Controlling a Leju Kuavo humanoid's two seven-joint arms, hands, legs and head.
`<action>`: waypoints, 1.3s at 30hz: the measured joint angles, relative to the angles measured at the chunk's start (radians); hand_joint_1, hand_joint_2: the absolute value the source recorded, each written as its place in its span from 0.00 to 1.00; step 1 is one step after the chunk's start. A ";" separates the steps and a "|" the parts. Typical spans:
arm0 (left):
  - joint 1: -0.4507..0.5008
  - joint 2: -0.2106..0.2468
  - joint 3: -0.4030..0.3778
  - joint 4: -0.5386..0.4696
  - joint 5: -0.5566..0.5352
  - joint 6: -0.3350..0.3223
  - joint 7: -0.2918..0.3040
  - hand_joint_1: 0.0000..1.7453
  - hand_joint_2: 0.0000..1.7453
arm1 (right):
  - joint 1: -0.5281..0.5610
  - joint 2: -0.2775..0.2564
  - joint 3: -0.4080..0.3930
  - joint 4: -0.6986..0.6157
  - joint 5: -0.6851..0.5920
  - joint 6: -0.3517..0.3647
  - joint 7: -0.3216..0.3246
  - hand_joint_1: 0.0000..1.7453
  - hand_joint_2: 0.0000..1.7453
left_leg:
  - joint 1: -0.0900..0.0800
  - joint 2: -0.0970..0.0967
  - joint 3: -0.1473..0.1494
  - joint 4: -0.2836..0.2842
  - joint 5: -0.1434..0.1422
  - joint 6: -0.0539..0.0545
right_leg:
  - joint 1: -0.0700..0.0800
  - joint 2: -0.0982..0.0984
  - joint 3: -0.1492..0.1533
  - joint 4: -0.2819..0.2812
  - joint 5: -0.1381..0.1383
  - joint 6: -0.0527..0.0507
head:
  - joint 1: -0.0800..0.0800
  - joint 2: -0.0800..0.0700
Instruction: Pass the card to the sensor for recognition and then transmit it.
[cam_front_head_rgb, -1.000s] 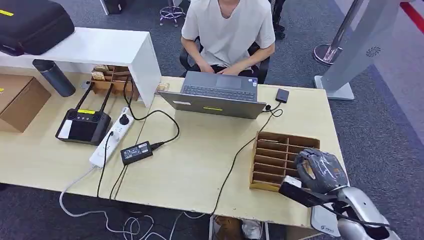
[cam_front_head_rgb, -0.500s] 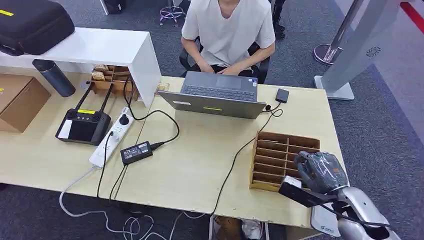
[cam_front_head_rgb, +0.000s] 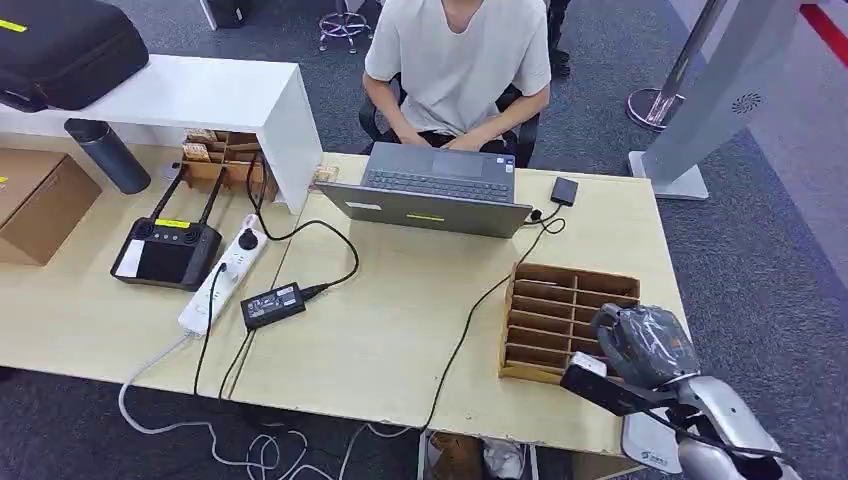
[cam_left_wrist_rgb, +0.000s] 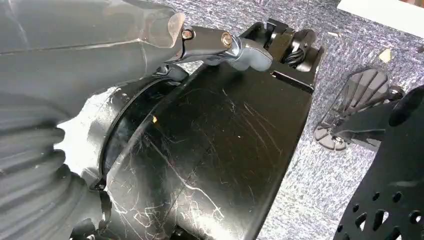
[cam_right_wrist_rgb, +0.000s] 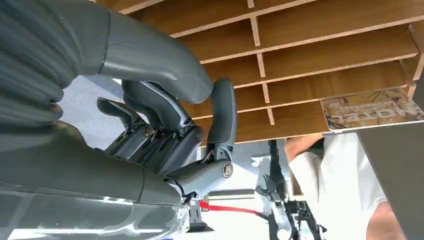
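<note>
The card (cam_right_wrist_rgb: 371, 110) is a printed rectangle whose lettering is too blurred to read. It stands on edge in an end slot of the slotted wooden card rack (cam_front_head_rgb: 560, 310), whose thin plywood dividers form long narrow compartments. The right hand (cam_front_head_rgb: 645, 343), grey and wrapped in clear film, hovers at the rack's near right corner, by the pale wood surface (cam_front_head_rgb: 400, 330) edge; its fingers (cam_right_wrist_rgb: 222, 115) are curled, gripping nothing. The left hand (cam_left_wrist_rgb: 75, 60) is spread. A white sensor pad (cam_front_head_rgb: 648, 445) with a small logo sits on the surface, at its near edge.
</note>
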 joint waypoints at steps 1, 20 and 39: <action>0.000 0.000 0.000 0.000 0.000 0.000 0.000 0.00 1.00 | 0.002 0.000 -0.002 -0.001 0.000 0.000 0.000 1.00 1.00 | 0.000 0.000 0.000 0.000 0.000 0.000 | 0.000 0.000 0.000 0.000 0.000 0.000 | 0.000 0.000; -0.010 -0.002 0.007 0.000 -0.077 -0.074 0.000 0.00 1.00 | -0.132 0.047 0.090 -0.011 -0.020 0.016 -0.058 0.00 1.00 | 0.000 0.002 0.000 0.000 0.000 0.000 | 0.000 0.002 0.000 0.001 0.001 -0.001 | 0.000 0.000; -0.018 -0.002 0.014 0.000 -0.078 -0.102 0.010 0.00 1.00 | -0.217 0.139 0.207 0.008 -0.065 0.016 -0.063 0.00 1.00 | 0.001 0.002 0.000 -0.001 0.000 0.000 | 0.000 0.002 0.000 0.001 0.001 -0.001 | 0.000 0.000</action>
